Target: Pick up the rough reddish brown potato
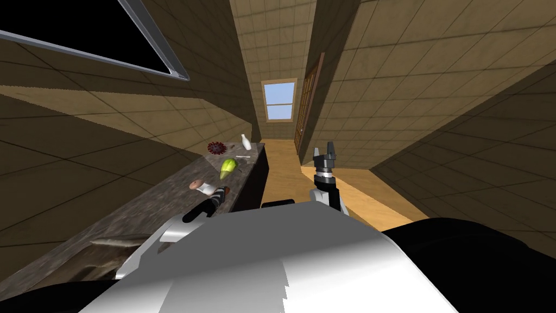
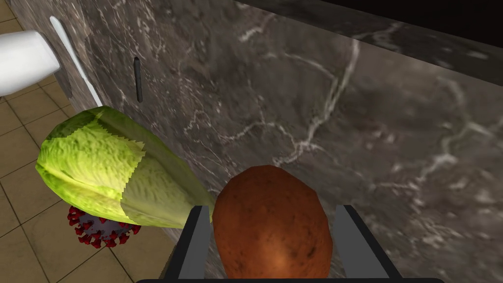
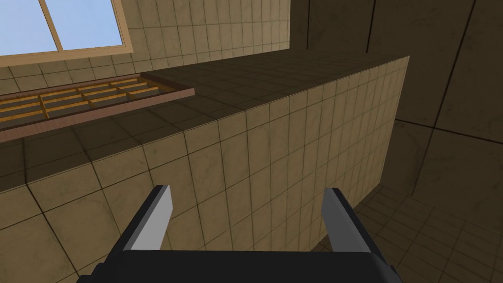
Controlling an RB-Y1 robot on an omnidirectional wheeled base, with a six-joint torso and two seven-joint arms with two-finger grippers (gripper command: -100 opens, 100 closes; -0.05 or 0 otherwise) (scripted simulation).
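The reddish brown potato (image 2: 272, 226) lies on the dark marbled counter (image 2: 373, 123), right between my left gripper's fingers (image 2: 197, 231). My left gripper (image 2: 272, 209) has closed in on the potato's sides, its fingers standing narrower than those of my right hand. In the head view the left gripper (image 1: 222, 192) reaches over the counter (image 1: 136, 209), with a bit of the red potato (image 1: 227, 189) at its tip. My right gripper (image 1: 330, 148) is held up over the floor to the right, open and empty (image 3: 248, 206).
A green lettuce head (image 2: 113, 172) lies just beside the potato, with a red spiky ball (image 2: 100, 233) behind it. A white bottle (image 2: 24, 61) and a thin utensil (image 2: 73, 59) lie farther along. A pale object (image 1: 202, 186) sits by my left hand, and a sink (image 1: 108, 250) is nearer me.
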